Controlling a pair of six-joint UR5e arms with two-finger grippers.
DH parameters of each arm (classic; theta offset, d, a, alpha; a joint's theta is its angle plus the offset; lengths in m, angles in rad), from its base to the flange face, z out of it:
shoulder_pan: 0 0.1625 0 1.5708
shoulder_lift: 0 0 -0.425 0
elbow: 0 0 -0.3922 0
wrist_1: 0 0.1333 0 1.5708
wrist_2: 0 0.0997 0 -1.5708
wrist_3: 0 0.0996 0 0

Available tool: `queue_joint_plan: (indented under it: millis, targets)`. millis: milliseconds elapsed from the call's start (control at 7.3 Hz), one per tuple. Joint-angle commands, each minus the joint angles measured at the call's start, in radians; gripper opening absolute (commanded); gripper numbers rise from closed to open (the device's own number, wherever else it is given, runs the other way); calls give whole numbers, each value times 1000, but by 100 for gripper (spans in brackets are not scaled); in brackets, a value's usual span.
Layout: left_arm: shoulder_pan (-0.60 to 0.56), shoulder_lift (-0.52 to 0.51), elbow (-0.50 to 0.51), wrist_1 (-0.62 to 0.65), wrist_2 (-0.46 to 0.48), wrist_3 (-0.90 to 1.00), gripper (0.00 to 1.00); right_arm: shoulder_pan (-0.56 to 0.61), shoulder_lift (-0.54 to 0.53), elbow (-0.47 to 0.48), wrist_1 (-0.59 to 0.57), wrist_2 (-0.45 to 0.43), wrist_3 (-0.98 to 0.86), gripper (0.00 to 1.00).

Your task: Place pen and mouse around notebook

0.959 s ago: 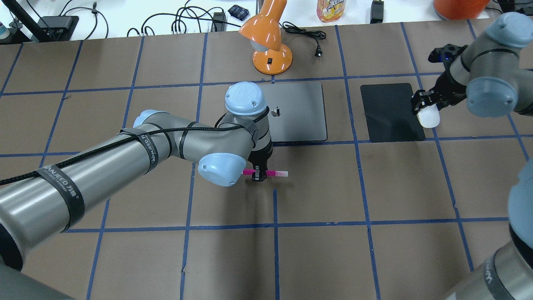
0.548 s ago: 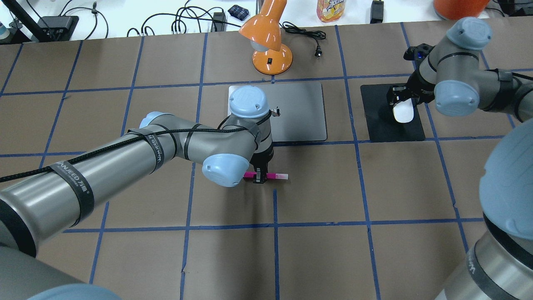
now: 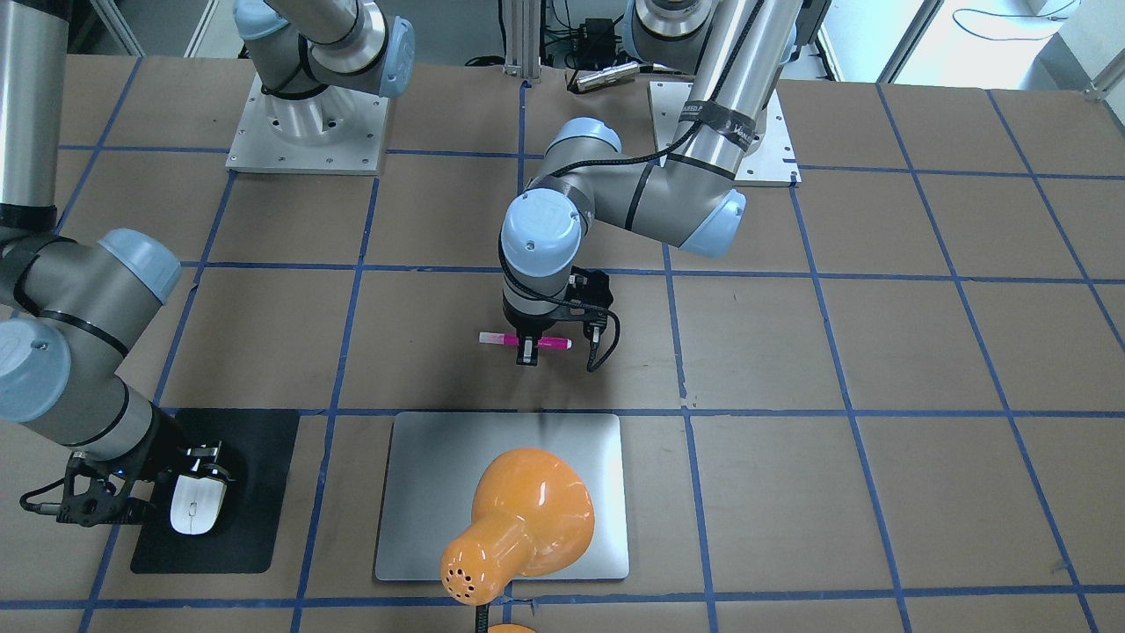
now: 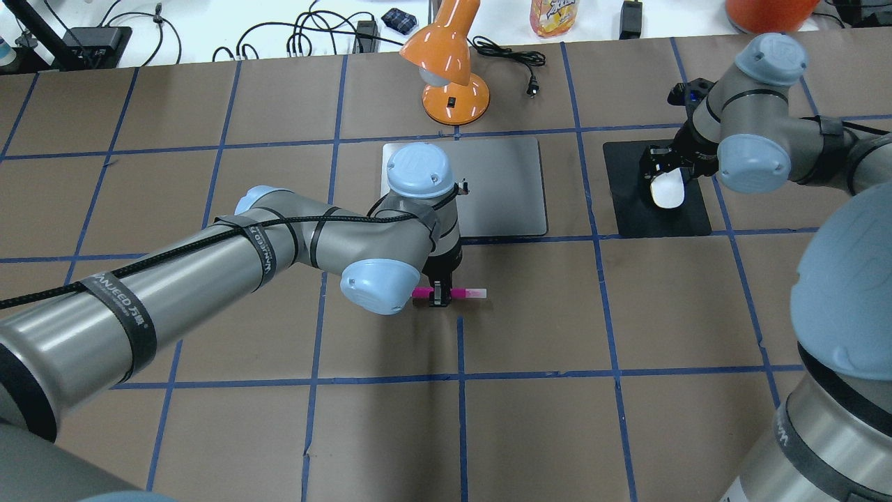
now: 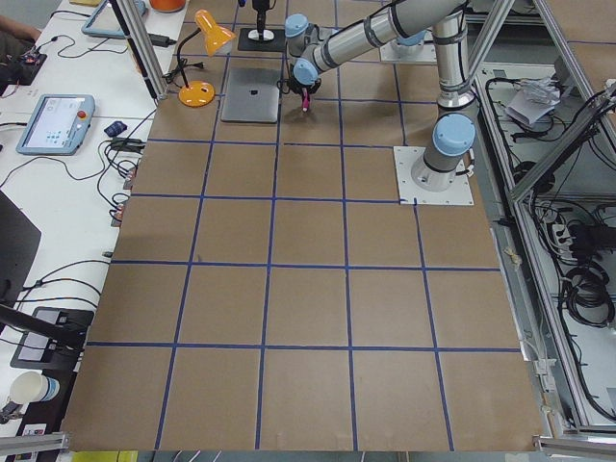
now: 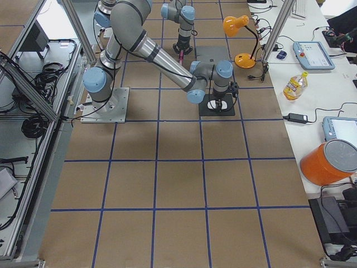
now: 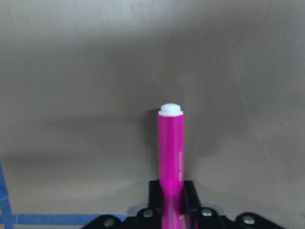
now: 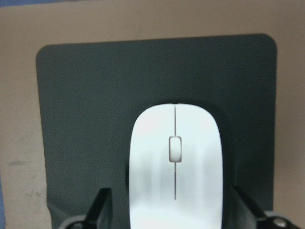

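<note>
My left gripper [image 4: 439,295] is shut on the middle of the magenta pen [image 4: 421,293], which lies level and close over the brown table. The pen [image 3: 552,343] sits just on the robot's side of the silver notebook [image 4: 509,188]. In the left wrist view the pen [image 7: 170,148] sticks straight out from the jaws. My right gripper [image 4: 665,174] is opening around the white mouse [image 4: 667,190], low over the black mat [image 4: 627,206]. The mouse [image 8: 175,162] shows between both fingers. I cannot tell whether it touches the mat.
An orange desk lamp [image 4: 449,77] stands just beyond the notebook, and its head [image 3: 527,519] hides part of the notebook [image 3: 422,492] in the front-facing view. Cables, a bottle and an orange tub line the far edge.
My right arm carried the mouse leftward from the mat's right edge to over the mat's middle. My left gripper with the pen shifted only slightly.
</note>
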State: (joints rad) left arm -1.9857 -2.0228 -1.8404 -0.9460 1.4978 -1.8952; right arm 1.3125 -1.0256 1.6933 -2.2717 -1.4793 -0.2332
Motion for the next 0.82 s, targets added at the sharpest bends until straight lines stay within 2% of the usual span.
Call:
queue_joint_plan:
  millis: [0,137,274,411,548,685]
  targets:
    - [-28,7,1,0,10,-1,34,31,-78,-30,102,-22,12,100]
    - [-28,6,1,1,12,16,87,59,-106,-58,191,-50,56,100]
    - [-27,4,7,41,10,40,100,89,-158,-75,262,-74,99,100]
    - [-19,22,12,56,10,95,100,111,-225,-86,311,-67,139,100]
    - [1,42,6,46,27,237,100,144,-266,-95,367,-67,185,100]
    - [58,77,3,39,19,494,100,172,-321,-101,444,-67,248,100]
